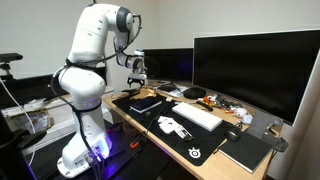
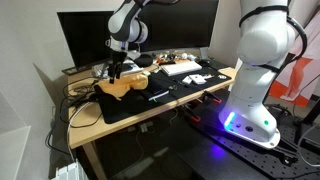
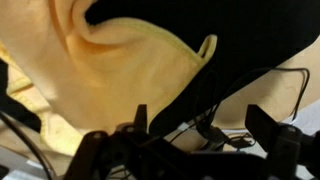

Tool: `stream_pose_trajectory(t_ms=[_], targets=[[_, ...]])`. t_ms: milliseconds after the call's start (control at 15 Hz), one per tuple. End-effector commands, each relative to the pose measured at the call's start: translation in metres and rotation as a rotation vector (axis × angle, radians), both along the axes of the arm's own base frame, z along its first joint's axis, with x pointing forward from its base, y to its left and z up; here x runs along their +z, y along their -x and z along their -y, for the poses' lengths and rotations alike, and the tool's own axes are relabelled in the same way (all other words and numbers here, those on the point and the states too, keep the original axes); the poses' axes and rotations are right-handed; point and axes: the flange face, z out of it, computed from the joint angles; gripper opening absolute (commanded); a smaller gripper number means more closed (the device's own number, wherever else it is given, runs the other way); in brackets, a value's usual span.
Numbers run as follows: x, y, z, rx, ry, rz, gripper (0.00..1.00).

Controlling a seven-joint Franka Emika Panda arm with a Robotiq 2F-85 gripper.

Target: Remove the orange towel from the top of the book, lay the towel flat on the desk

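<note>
The orange towel (image 2: 122, 87) lies rumpled on the black desk mat (image 2: 150, 104) at the desk's monitor end. It fills the upper left of the wrist view (image 3: 110, 55), with one fold raised. A dark book (image 1: 147, 102) lies on the mat just beside the gripper; I cannot tell whether the towel still overlaps it. My gripper (image 2: 117, 70) hangs just above the towel, also in an exterior view (image 1: 138, 82). In the wrist view its two fingers (image 3: 200, 130) stand wide apart with only mat and cables between them, so it is open and empty.
A large monitor (image 1: 255, 65) stands along the back of the desk. A white keyboard (image 1: 197, 116), a white object (image 1: 172, 126) and a black notebook (image 1: 245, 151) lie farther along. Cables (image 3: 215, 105) trail off the mat's edge near the towel.
</note>
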Motion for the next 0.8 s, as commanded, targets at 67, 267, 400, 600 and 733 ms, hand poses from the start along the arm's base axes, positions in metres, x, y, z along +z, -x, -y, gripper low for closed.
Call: stream_pose_trajectory(t_ms=[67,267,400,600,733], targets=[[-0.001,0.019,0.022,0.202,0.062,-0.141,1.00],[-0.004,0.023,0.040,0.337,0.124,-0.210,1.00],[-0.007,0.024,0.048,0.419,0.150,-0.196,1.00],[-0.011,0.029,0.051,0.517,0.174,-0.091,1.00],[-0.018,0.035,0.050,0.575,0.181,-0.019,1.00]])
